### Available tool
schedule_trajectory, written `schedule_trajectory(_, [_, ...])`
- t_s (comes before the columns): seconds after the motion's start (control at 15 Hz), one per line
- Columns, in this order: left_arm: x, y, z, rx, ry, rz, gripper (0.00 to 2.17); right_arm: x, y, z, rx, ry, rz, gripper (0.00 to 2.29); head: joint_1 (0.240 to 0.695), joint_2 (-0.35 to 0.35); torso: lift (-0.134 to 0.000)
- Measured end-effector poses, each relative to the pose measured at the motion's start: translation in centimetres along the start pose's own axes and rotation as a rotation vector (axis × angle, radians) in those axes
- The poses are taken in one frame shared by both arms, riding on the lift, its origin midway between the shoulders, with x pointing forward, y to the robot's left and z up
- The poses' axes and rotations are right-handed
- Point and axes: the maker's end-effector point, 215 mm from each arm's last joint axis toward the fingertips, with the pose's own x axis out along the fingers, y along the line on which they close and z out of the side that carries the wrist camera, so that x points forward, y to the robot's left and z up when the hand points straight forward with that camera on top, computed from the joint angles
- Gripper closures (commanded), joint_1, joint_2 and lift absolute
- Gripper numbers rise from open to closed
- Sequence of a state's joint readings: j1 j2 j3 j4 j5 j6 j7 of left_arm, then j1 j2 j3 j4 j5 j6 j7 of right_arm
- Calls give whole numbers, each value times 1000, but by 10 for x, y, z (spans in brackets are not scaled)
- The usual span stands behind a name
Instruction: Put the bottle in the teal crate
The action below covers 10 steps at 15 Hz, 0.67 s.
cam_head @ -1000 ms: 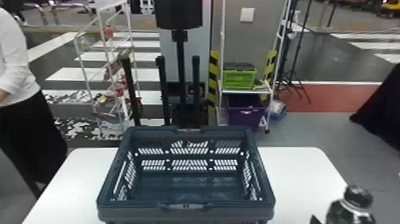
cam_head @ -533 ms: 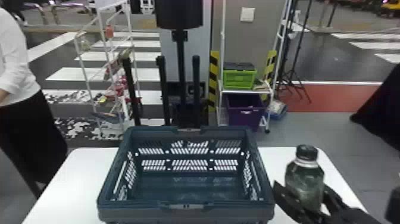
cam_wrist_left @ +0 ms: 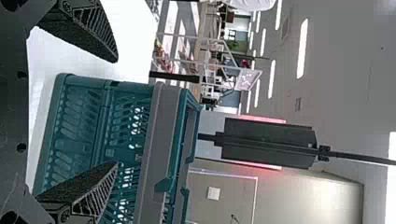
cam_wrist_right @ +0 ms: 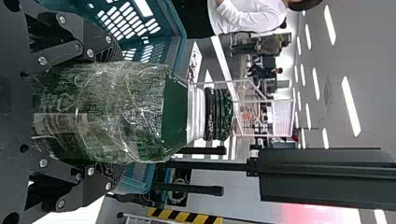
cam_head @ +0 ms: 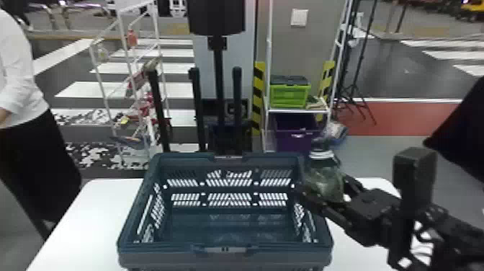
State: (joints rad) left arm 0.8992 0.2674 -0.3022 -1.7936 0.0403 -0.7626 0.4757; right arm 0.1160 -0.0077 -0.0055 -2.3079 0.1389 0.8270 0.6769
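In the head view my right gripper (cam_head: 333, 196) is shut on the dark green bottle (cam_head: 324, 180), which stands upright at the right rim of the teal crate (cam_head: 223, 248). The right wrist view has the bottle (cam_wrist_right: 116, 112) between the fingers of my right gripper (cam_wrist_right: 112, 114), its black cap pointing away from the palm; the crate (cam_wrist_right: 175, 32) lies just beyond. My left gripper (cam_wrist_left: 116, 112) stands open beside the crate (cam_wrist_left: 166, 140) in the left wrist view, with nothing between its fingers. The crate's visible interior holds nothing.
The crate rests on a white table (cam_head: 90, 216). Behind it are a black stand with upright posts (cam_head: 219, 90), a white wire rack (cam_head: 124, 72) at the left, and a shelf with a green crate (cam_head: 290, 95) and a purple bin (cam_head: 295, 137).
From the lower right, the bottle has come up and leftward to the crate's right side with my right gripper around it. The crate has stayed put.
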Motion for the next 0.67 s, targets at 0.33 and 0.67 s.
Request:
schedule_trajectory(0.33, [-8, 5, -1, -9, -4, 20, 100, 55, 24, -15, -54, 36, 188, 2155, 499, 0, 0])
schedule_trajectory(0.67, [-17, 8, 0, -28, -22, 43, 100, 98, 54, -49, -137, 112, 347, 2155, 499, 0, 0])
